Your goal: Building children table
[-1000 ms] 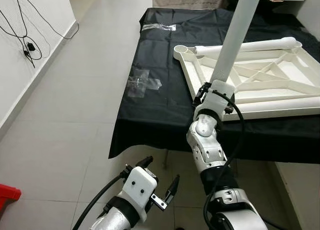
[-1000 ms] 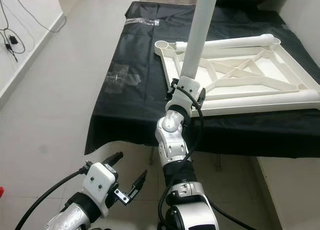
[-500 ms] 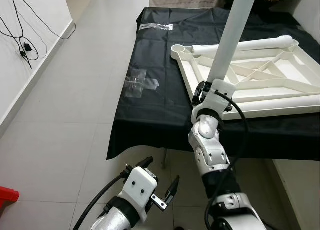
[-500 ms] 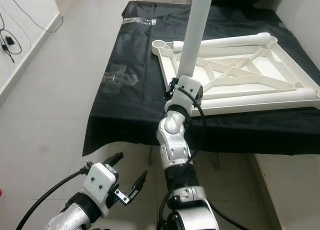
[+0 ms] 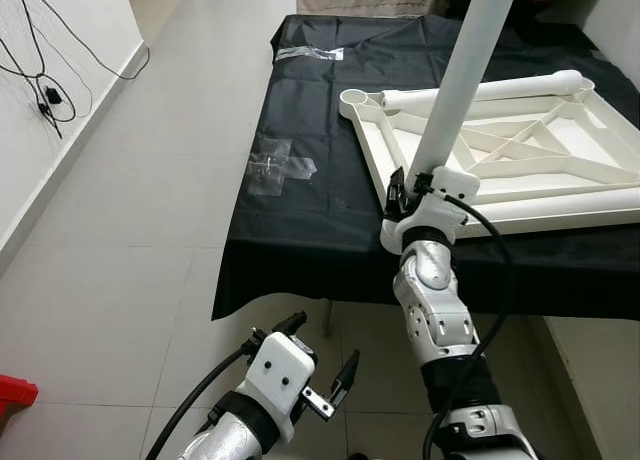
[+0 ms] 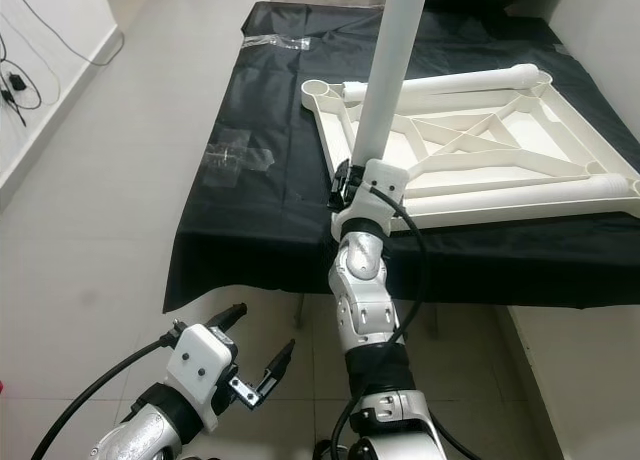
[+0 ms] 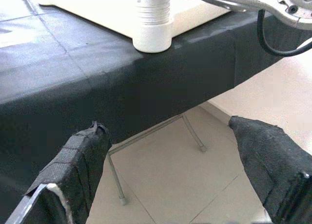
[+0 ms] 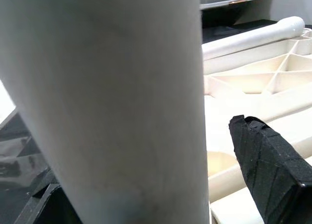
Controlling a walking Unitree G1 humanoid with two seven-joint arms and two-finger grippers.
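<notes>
Left gripper [image 5: 318, 372]: you see it low and near, over the floor tiles [image 5: 130, 250], fingers spread, holding nothing.
Right gripper [image 5: 418, 183]: your working arm is raised at the near edge of the black cloth [image 5: 300, 220], open around the table leg [image 5: 462, 80].
Leg axis: it rises steeply up and away from the grip, leaning slightly right.
Tabletop [image 5: 520, 145]: it lies upside down on the cloth, right and far of the grip.
Key relation: the near-left corner socket sits right under the leg's lower end, I judge.
Far-left socket [image 5: 355, 100]: it looks open.
</notes>
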